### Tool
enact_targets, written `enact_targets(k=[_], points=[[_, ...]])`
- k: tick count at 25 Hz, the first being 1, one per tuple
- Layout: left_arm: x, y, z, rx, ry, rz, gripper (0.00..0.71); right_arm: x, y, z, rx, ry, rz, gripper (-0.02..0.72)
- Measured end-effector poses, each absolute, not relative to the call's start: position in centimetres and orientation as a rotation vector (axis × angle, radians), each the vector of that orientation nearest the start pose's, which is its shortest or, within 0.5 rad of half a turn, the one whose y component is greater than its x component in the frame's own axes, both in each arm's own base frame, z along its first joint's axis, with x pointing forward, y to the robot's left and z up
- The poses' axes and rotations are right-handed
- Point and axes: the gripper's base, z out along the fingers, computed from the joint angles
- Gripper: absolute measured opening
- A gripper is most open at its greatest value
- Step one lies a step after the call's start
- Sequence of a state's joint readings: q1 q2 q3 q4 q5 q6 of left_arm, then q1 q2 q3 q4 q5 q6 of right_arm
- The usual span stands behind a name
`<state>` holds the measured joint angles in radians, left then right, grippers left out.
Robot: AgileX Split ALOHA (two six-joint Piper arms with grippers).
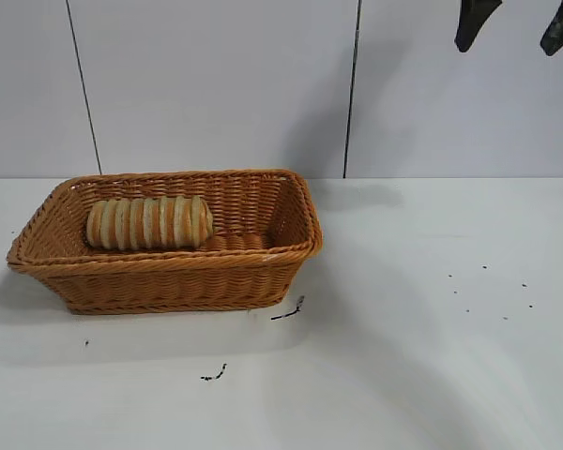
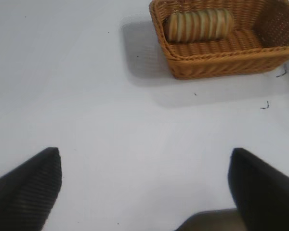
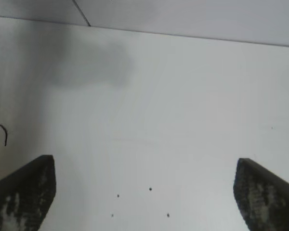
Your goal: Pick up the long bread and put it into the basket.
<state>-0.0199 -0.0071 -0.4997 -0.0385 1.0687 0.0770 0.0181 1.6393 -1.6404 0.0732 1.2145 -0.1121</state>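
The long bread (image 1: 149, 222), a striped tan and cream loaf, lies inside the basket (image 1: 169, 277), along its back wall. The left wrist view shows the same long bread (image 2: 198, 24) in the orange-brown wicker basket (image 2: 216, 65), far from my left gripper (image 2: 145, 159), which is open over bare table. High up at the right, well away from the basket, my right gripper (image 1: 521, 42) hangs open with nothing between its fingers. Its wide-spread jaws frame bare white table in the right wrist view, where the right gripper (image 3: 144, 166) holds nothing.
The basket stands on the left half of a white table (image 1: 432, 356). Small dark specks (image 1: 493, 291) dot the right side, and two dark scraps (image 1: 289, 311) lie by the basket's front corner. A white panelled wall (image 1: 216, 84) runs behind.
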Motion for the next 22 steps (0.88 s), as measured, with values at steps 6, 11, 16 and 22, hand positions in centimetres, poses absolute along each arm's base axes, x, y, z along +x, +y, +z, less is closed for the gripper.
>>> enact_targets(k=[6,11,16,22], points=[[-0.6,-0.3,27.7,0.101,2.042,-0.010,0.692,24.3,1.0,34.8,-0.164,2.757,0.066,0.689],[-0.6,-0.3,27.7,0.101,2.042,-0.010,0.692,16.2,0.8,30.7,-0.164,2.805,0.066,0.689],[-0.6,-0.3,27.7,0.101,2.042,-0.010,0.692,10.4,0.7,27.6,-0.150,2.635,0.052,0.689],[-0.6,-0.3,27.7,0.101,2.042,-0.010,0.692,5.7,0.6,27.2,-0.106,2.391,0.047,0.689]])
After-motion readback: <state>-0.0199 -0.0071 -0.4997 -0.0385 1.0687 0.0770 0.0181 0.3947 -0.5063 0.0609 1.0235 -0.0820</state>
